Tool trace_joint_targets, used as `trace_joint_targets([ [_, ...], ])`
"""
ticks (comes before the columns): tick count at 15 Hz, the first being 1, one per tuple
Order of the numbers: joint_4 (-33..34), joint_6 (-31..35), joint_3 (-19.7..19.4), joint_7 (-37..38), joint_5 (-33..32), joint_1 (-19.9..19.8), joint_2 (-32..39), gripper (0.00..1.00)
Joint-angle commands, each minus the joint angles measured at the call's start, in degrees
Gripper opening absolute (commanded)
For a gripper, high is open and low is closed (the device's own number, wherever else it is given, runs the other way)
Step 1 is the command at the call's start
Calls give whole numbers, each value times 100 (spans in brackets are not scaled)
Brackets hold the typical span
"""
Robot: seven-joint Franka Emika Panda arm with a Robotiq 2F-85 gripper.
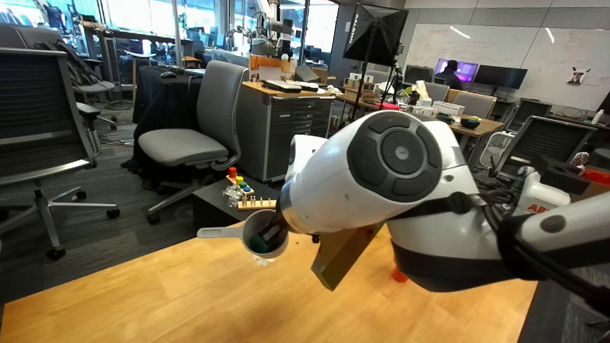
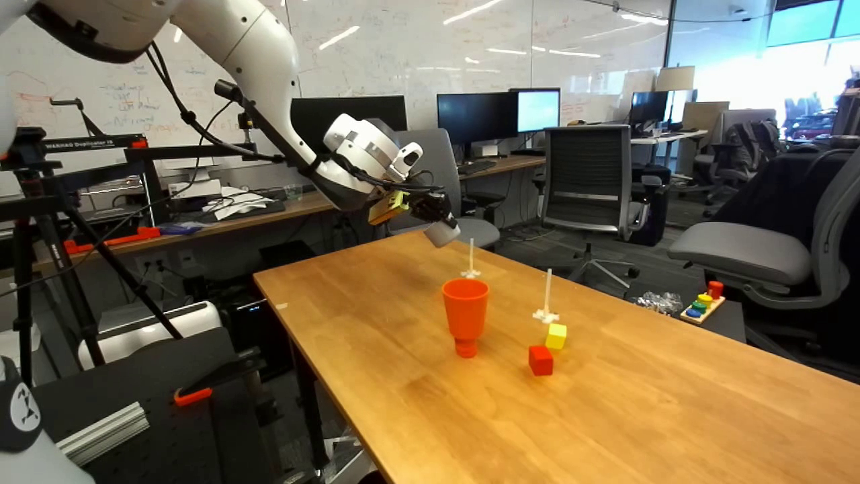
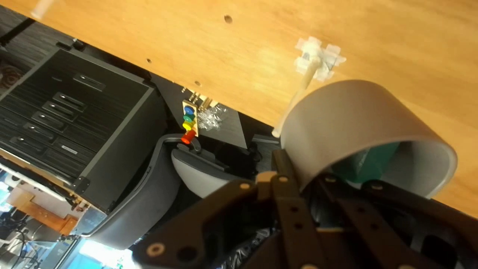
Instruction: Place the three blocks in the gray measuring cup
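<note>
The gripper (image 3: 307,175) is clamped on the wall of the gray measuring cup (image 3: 349,117), one finger inside its mouth, holding it tilted above the table (image 2: 383,316). Inside lies a green block (image 3: 376,161). Farther off, in an exterior view, the red cup (image 2: 465,312) stands mouth up, its bottom hidden; to its right a yellow block (image 2: 555,336) and a red block (image 2: 540,361) sit close together on the table.

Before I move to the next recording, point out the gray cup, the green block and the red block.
Gray cup (image 3: 354,116), wrist view: on its outer wall.
Green block (image 3: 377,160), wrist view: on the face showing inside the cup.
Red block (image 2: 541,362), in an exterior view: on its near side.
</note>
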Motion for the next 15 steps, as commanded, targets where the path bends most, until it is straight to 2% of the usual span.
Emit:
trace_joint_targets([
  [1,-1437,202,-405,104,-44,543,-783,3],
  [4,-2394,605,-634,68,11,642,-1153,3],
  [5,-2726,810,-734,257,-204,628,-1292,3],
  [6,-3052,1097,-954,281,-249,710,-1351,3],
  [8,-3512,1858,-1563,-92,268,1034,-1127,3],
  [10,-3913,2615,-1924,-724,1014,1177,-932,3],
  [12,-4257,3076,-1855,-1688,1982,1085,-998,3],
  [15,-4577,3533,-1534,-2947,3338,931,-1131,3],
])
